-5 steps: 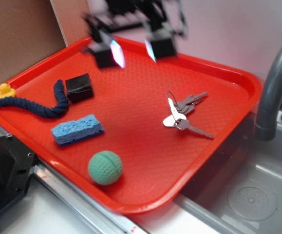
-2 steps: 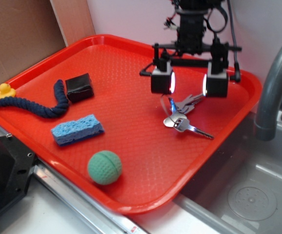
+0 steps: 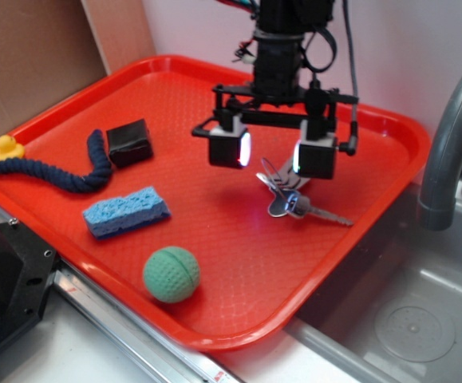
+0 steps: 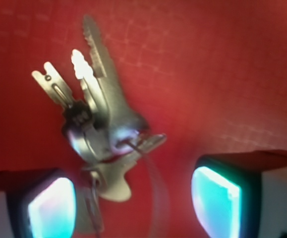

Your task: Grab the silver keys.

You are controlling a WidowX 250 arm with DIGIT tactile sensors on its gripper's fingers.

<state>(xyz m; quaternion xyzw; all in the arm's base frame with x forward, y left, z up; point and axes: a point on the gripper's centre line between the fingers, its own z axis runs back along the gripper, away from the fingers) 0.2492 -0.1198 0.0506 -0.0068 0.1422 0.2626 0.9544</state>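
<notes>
The silver keys (image 3: 293, 201) lie flat on the red tray (image 3: 238, 263), right of its middle; one key blade points toward the tray's right rim. My gripper (image 3: 272, 153) hovers just above them, open, its two glowing pads well apart. The right finger covers part of the bunch. In the wrist view the silver keys (image 4: 103, 129) spread upward from between the fingers, with the wire ring low in the gap. My gripper (image 4: 133, 203) holds nothing, and the lit pads (image 4: 51, 210) sit at the bottom corners.
On the tray's left lie a dark blue rope (image 3: 59, 171), a black block (image 3: 130, 143), a blue sponge (image 3: 126, 212) and a green ball (image 3: 171, 274). A yellow duck (image 3: 8, 148) sits at the far-left rim. A grey faucet (image 3: 446, 152) and sink (image 3: 414, 327) stand right.
My gripper has come from the tray's back edge forward and down over the keys, then shifted a little left. It has stayed open. The keys appear slightly shifted.
</notes>
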